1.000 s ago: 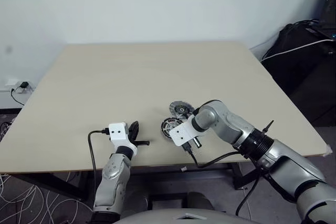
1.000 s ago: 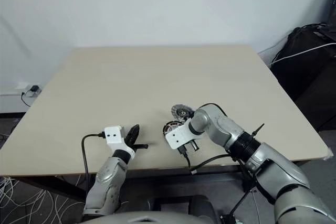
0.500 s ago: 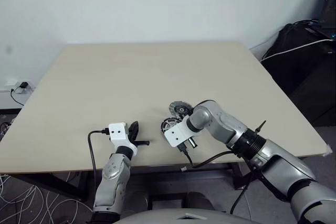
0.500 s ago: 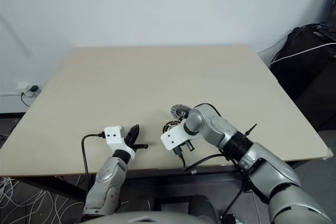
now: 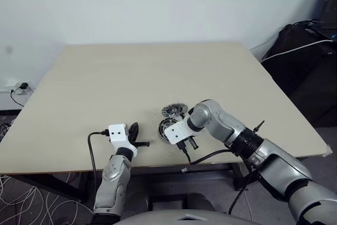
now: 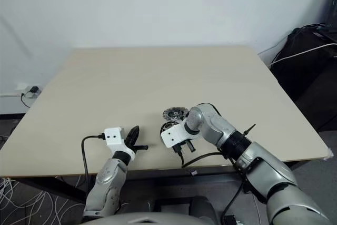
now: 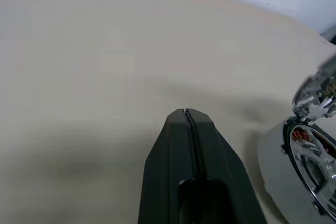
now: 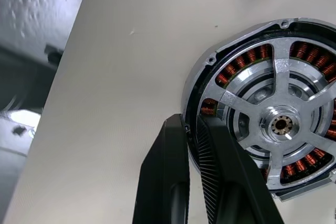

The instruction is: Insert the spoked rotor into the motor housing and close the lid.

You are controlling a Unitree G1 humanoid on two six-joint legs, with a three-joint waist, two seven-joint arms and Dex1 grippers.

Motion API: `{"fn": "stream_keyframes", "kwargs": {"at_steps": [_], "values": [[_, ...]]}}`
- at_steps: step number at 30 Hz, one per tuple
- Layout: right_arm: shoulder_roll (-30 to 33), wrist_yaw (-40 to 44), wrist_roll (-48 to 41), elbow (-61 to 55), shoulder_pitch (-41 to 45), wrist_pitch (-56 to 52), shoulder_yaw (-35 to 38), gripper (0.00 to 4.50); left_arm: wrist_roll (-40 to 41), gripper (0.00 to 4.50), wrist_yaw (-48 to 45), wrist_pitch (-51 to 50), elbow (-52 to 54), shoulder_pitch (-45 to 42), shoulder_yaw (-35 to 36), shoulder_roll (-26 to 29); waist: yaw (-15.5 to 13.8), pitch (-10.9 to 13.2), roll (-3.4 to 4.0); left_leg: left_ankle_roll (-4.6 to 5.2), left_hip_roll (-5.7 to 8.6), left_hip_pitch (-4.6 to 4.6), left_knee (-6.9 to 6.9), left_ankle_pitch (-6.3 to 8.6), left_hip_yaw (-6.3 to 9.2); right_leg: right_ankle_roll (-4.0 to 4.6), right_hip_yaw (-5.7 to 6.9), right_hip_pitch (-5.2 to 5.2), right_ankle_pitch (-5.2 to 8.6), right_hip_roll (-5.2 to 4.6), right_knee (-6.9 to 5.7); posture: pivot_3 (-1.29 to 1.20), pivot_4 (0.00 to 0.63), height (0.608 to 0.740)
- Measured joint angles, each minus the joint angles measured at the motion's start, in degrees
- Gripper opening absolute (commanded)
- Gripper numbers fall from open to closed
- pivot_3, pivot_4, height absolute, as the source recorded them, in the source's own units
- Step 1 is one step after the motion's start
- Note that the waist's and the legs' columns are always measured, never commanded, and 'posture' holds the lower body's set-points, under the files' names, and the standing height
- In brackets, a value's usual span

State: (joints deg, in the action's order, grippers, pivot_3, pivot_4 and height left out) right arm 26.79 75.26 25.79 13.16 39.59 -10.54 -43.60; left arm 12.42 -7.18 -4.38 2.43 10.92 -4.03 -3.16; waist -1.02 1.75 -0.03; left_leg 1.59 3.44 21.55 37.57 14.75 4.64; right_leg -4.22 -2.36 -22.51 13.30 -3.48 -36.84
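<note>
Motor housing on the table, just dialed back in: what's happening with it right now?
The right gripper is pinching the rim of the motor housing, one finger outside the wall and one inside. The spoked rotor already sits in the housing, with copper windings showing between its spokes. The lid stands open at the housing's far edge, not yet closed. The left gripper is shut and empty, resting off to the side.

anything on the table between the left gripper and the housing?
No. In the left eye view, only bare table separates the shut left gripper from the housing; the left wrist view agrees.
</note>
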Motion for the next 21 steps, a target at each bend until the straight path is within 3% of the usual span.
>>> {"fn": "stream_keyframes", "kwargs": {"at_steps": [7, 13, 21], "values": [[0.1, 1.9, -5.6, -7.0, -3.2, -14.9, 5.7, 0.03, 0.0, 0.00, -0.1, 0.0, -0.1, 0.0, 0.0, 0.0, -0.1, 0.0, 0.00, 0.02, 0.00, 0.09, 0.00, 0.01, 0.01, 0.02, -0.01, -0.10, 0.00, -0.02, 0.00, 0.00, 0.000, 0.740], [1.3, 3.2, -11.6, -20.7, -6.1, -36.9, 10.2, 0.03, 0.2, 0.00, -0.2, 0.0, -0.3, -0.2, 0.1, 0.0, -0.4, 0.0, 0.00, 0.01, -0.01, 0.13, -0.01, 0.06, 0.03, 0.08, 0.00, -0.12, 0.04, -0.06, 0.02, 0.00, 0.000, 0.740], [-3.4, -6.1, -21.5, -29.0, -5.7, -70.1, 15.0, 0.03, 0.6, 0.00, -0.4, 0.0, -1.2, -0.4, 0.0, 0.0, -0.5, 0.0, 0.00, -0.03, 0.00, 0.14, 0.01, 0.08, 0.03, 0.12, 0.00, -0.14, 0.06, -0.08, 0.01, 0.00, 0.000, 0.740]]}}
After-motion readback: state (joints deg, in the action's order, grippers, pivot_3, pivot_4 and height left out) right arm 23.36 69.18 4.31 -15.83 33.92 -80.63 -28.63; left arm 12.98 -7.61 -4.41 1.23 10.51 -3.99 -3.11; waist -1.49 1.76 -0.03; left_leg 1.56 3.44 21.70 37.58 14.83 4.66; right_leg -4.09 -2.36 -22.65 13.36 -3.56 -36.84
